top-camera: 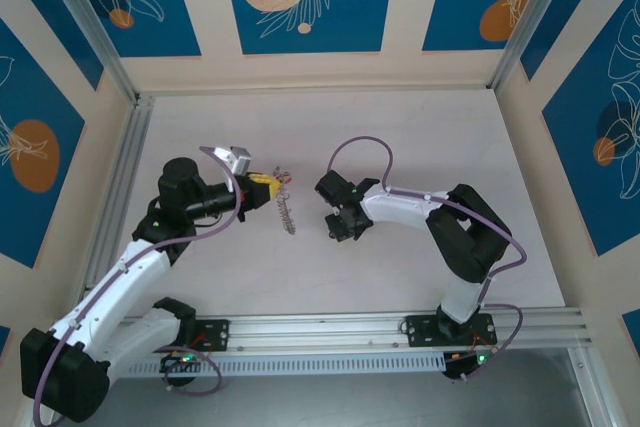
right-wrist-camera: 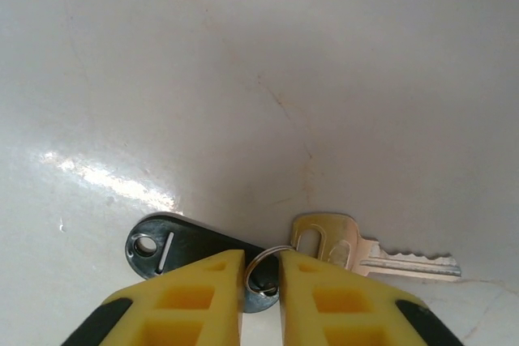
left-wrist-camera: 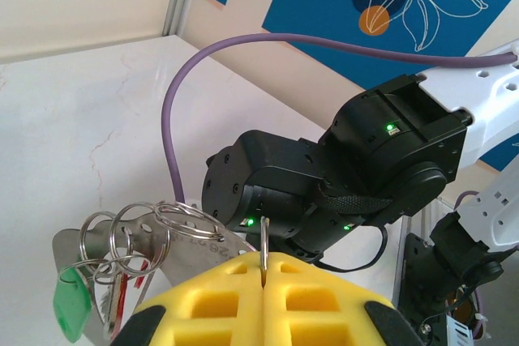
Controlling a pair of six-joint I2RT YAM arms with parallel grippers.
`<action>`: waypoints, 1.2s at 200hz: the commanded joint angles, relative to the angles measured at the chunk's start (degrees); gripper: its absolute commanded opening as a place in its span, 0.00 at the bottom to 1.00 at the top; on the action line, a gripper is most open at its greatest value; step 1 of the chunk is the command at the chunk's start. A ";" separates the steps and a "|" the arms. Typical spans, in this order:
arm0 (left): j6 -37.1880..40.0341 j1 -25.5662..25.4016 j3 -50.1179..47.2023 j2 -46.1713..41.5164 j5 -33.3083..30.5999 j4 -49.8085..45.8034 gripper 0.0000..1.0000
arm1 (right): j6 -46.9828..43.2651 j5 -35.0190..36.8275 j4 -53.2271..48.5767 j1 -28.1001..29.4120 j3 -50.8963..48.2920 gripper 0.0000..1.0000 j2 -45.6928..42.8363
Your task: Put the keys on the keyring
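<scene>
The keyring (left-wrist-camera: 264, 242) is a thin metal loop standing edge-on, pinched between the yellow fingers of my left gripper (left-wrist-camera: 265, 271), which is shut on it. Smaller rings, flat metal pieces (left-wrist-camera: 138, 237) and a green tag (left-wrist-camera: 71, 307) hang from it on the left. From above, the keyring (top-camera: 286, 210) dangles from the left gripper (top-camera: 264, 187) over the table. The keys lie flat on the table: a black tag (right-wrist-camera: 174, 247) and a plain metal key (right-wrist-camera: 373, 258), joined by a small split ring. My right gripper (right-wrist-camera: 261, 271) has both fingers against that split ring. The right gripper (top-camera: 340, 227) points down at the table.
The right arm's black wrist (left-wrist-camera: 324, 192) and its purple cable (left-wrist-camera: 172, 119) loom just beyond the keyring. An aluminium rail (top-camera: 400, 327) runs along the near edge, another rail (top-camera: 115, 187) along the left. Patterned walls enclose the white table (top-camera: 420, 137).
</scene>
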 commanded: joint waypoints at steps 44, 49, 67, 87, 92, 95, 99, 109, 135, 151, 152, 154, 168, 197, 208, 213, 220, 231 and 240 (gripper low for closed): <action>-1.11 0.84 0.11 -1.05 1.55 3.50 0.00 | 0.28 -0.06 -0.06 -0.10 -0.93 0.09 -1.14; -1.06 0.83 0.11 -1.13 1.51 3.40 0.00 | 0.27 -0.04 -0.03 -0.10 -0.96 0.08 -1.42; -1.18 0.84 0.11 -1.14 1.43 3.22 0.00 | -0.17 -0.20 0.05 -0.06 -1.02 0.05 -2.56; -1.17 0.81 0.20 -1.14 1.39 3.22 0.00 | -0.61 -0.50 0.08 -0.10 -1.21 0.00 -4.37; -1.22 0.88 0.24 -1.17 1.27 3.10 0.00 | -0.81 -0.54 0.14 -0.10 -1.29 0.00 -5.04; -1.23 0.85 0.28 -1.14 1.23 3.01 0.00 | -0.94 -0.67 0.14 -0.10 -1.36 0.00 -5.38; -1.23 0.88 0.29 -1.18 1.14 2.94 0.00 | -1.05 -0.82 0.12 -0.06 -1.47 0.00 -5.88; -0.98 0.88 0.37 -1.14 0.89 2.71 0.00 | -1.52 -1.13 0.13 -0.04 -1.79 0.00 -7.20; -0.42 0.92 0.64 -0.72 0.22 1.52 0.00 | -3.84 -4.96 3.61 0.00 -4.74 0.00 -12.26; -0.31 0.92 0.65 -0.71 -0.09 1.29 0.00 | -4.84 -8.80 7.25 -0.29 -8.03 0.00 -16.01; -0.29 0.92 0.64 -0.75 -0.05 1.29 0.00 | -4.84 -9.02 7.30 -0.37 -8.19 0.00 -16.16; -0.29 0.90 0.64 -0.76 -0.09 1.25 0.00 | -4.79 -9.52 7.40 -0.54 -8.42 0.00 -16.38; -0.28 0.91 0.68 -0.70 -0.19 1.35 0.00 | -4.57 -11.60 7.18 -1.63 -9.44 0.00 -17.21; -0.46 0.93 0.80 -0.56 -0.01 1.53 0.00 | -5.34 -16.82 10.73 -2.29 -12.81 0.00 -19.19; -0.52 0.87 0.81 -0.44 0.10 1.49 0.00 | -6.28 -19.55 13.41 -1.98 -14.01 0.00 -20.97; -0.44 0.86 0.89 -0.44 0.09 1.32 0.00 | -6.84 -20.59 14.66 -1.68 -14.56 0.00 -21.99; -0.29 0.89 0.95 -0.39 0.10 1.21 0.00 | -7.70 -22.01 16.22 -1.36 -15.20 0.00 -23.38; -0.27 0.88 0.83 -0.36 0.24 1.37 0.00 | -8.81 -23.71 18.16 -1.29 -16.03 0.00 -25.80; -0.28 0.90 0.74 -0.19 0.50 1.63 0.00 | -9.84 -25.16 19.74 -1.30 -16.95 0.00 -28.24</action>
